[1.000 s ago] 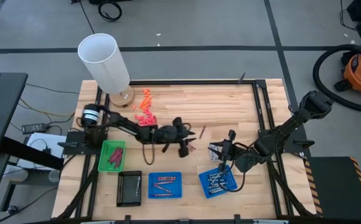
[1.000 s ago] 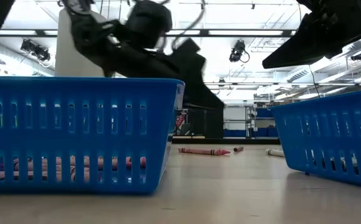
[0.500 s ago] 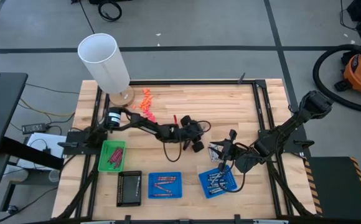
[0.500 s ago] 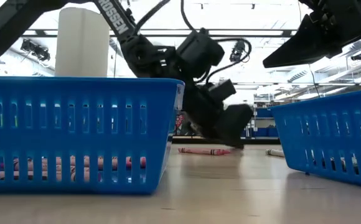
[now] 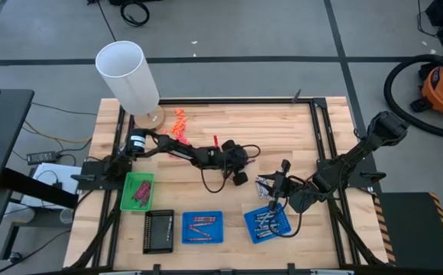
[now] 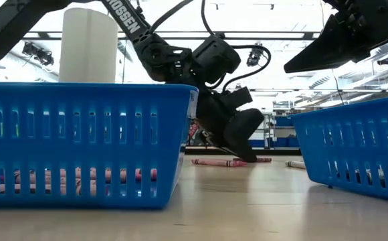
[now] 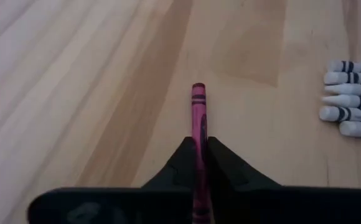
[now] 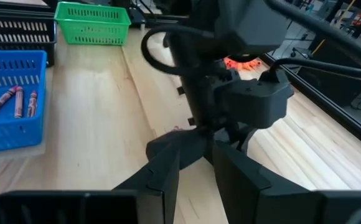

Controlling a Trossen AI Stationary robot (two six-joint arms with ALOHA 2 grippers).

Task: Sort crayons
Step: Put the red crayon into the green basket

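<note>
A magenta crayon lies on the wood near the table's middle, and my left gripper is shut on it. Beside it lies a small heap of grey crayons, also in the left wrist view. My right gripper hangs open over the right blue tray, which holds grey crayons. Nothing sits between its fingers. The other blue tray holds brownish-red crayons. The green tray holds maroon ones. My left gripper pinches the magenta crayon between its two fingers, on the part nearest the wrist. The fingers slant down from the table's left and lie along the crayon. Its free end sticks out ahead of the fingertips. The crayon looks flat on the wood.
A tall white cylinder stands at the far left corner, with an orange heap beside it. A black tray stands between the green and blue trays at the near edge. Bare wood lies at the far right.
My left gripper has swung toward the table's right, come down onto the magenta crayon and shut on it. The crayon has turned and now points toward the table's right.
</note>
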